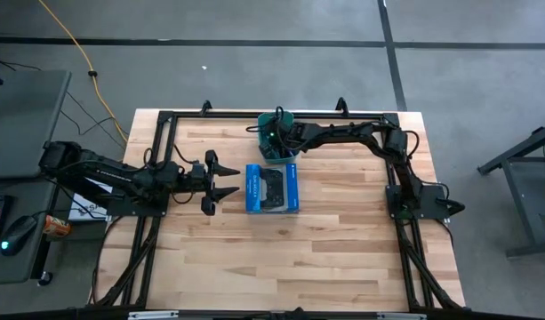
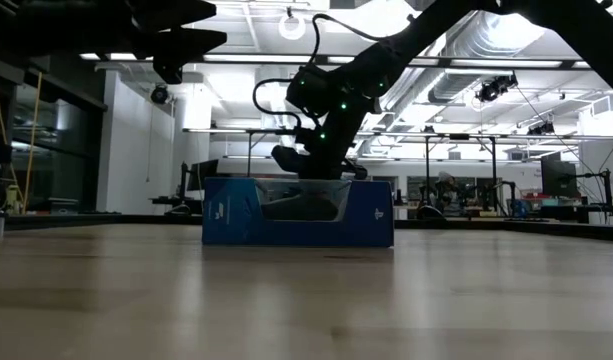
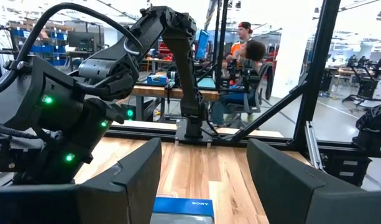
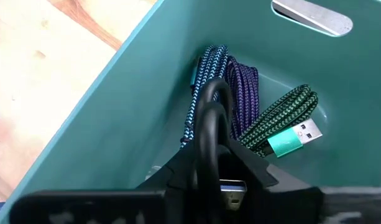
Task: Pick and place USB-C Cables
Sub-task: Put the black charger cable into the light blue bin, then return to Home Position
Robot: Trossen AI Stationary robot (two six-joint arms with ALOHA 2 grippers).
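Inside the teal bin (image 4: 115, 124) at the far edge of the wooden surface (image 1: 325, 258), the right gripper (image 4: 206, 180) is lowered with its fingers clamped on a black cable (image 4: 206, 124), whose metal plug shows just beneath them. Three other USB-C cables lie at the bin's floor, touching one another: a teal braided cable (image 4: 199, 81), a dark blue cable (image 4: 243, 87) beside it, and a green cable (image 4: 283, 121) with a mint-coloured plug. In the high view the right gripper (image 1: 274, 135) sits over the bin (image 1: 263, 120), which stands just behind the blue box (image 1: 272, 188) picturing a game controller. The left gripper (image 1: 220, 181) hovers above the surface near the box's left side, fingers spread apart and empty; its wrist view confirms the wide gap.

Progress, as judged: three cables rest in the bin and the fourth is held within it, so the task appears near its end, with only the release remaining; no cable lies on the open surface. Whether the black cable is being set down or lifted out cannot be told.

Hidden or unclear: the red band on the black cable is not visible; the bin's contents are unreadable in the high view; the low view shows only the box (image 2: 298, 212), with the right arm behind it
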